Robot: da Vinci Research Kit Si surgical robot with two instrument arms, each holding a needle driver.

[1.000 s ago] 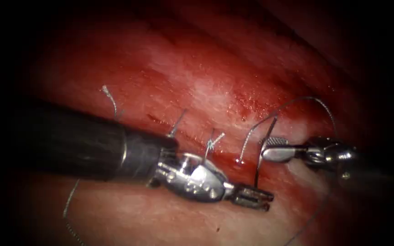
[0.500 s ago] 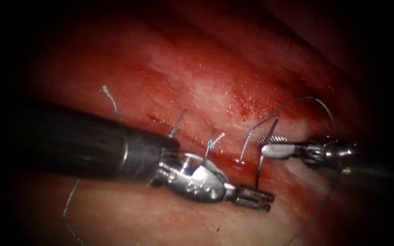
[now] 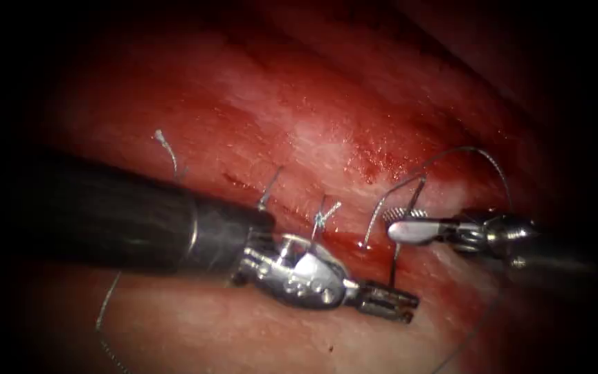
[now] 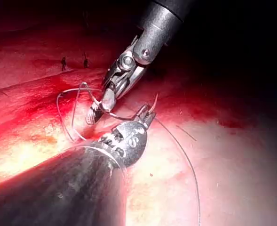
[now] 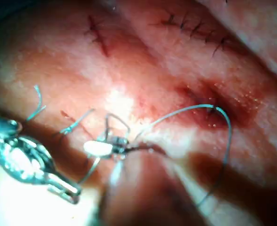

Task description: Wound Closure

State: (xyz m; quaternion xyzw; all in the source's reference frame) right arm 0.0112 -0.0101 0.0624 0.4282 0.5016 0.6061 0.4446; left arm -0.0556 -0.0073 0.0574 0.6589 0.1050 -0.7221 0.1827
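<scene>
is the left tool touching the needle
Touching. Endoscope view: the left tool's shut jaws grip the needle's lower end; the right tool straddles its upper part.

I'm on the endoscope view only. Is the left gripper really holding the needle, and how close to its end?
Observer: Yes. In the left wrist view the left gripper is shut on the needle near one end, and a short pointed bit sticks out past it.
Operator: Is the right one gripping it too?
Observer: No. There the right gripper stands open and grips nothing.
Operator: Is the needle in the tissue?
Observer: That pointed end is clear of the tissue. For the rest I cannot tell.
Operator: Anything outside my frame?
Observer: The right wrist view shows a row of dark stitches.
</scene>
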